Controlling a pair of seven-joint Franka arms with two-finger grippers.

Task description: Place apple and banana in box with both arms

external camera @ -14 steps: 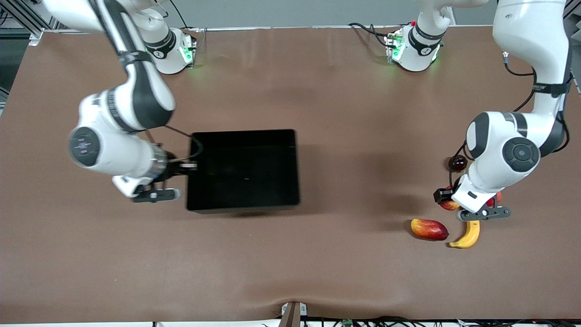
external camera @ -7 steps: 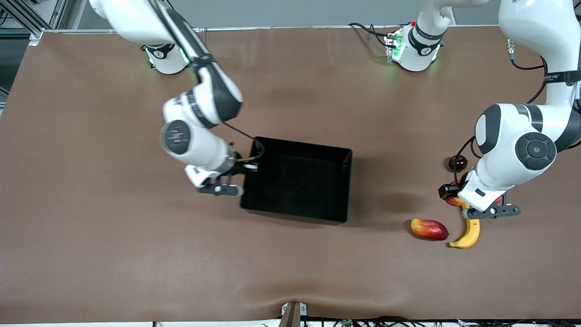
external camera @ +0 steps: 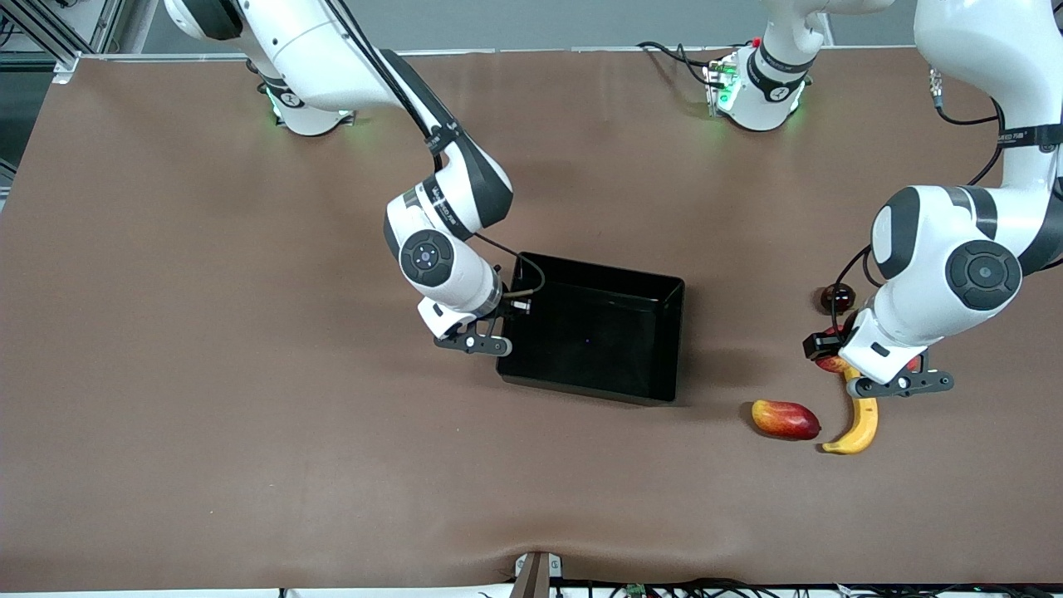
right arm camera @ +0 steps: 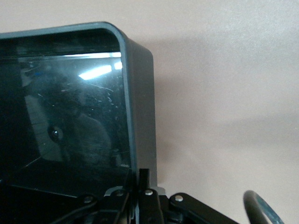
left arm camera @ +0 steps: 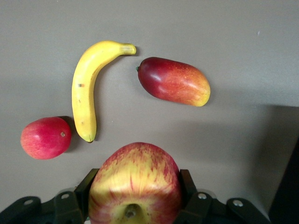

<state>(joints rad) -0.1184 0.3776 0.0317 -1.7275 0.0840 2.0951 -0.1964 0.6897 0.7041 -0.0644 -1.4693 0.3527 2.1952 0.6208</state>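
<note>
The small round red apple with yellow streaks [left arm camera: 134, 184] is pinched between the fingers of the left gripper [left arm camera: 135, 196], which is in the air over the fruit cluster near the left arm's end of the worktop, so one fruit is picked up but not yet delivered. The long curved yellow banana [external camera: 859, 423] lies on the brown worktop [external camera: 249, 465], with an elongated red-yellow mango-like fruit [external camera: 785, 419] beside it and a smooth red-pink fruit [left arm camera: 46, 137] near its other side; a small dark round object [external camera: 837, 296] sits farther from the front camera. The shallow black plastic box with glossy walls [external camera: 664, 349] stands about mid-table and looks empty, so by my reading both fruits remain to be placed. The right gripper [external camera: 498, 332] is pressed together on the box's wall at the right arm's end, its fingers [right arm camera: 142, 184] straddling the rim.
</note>
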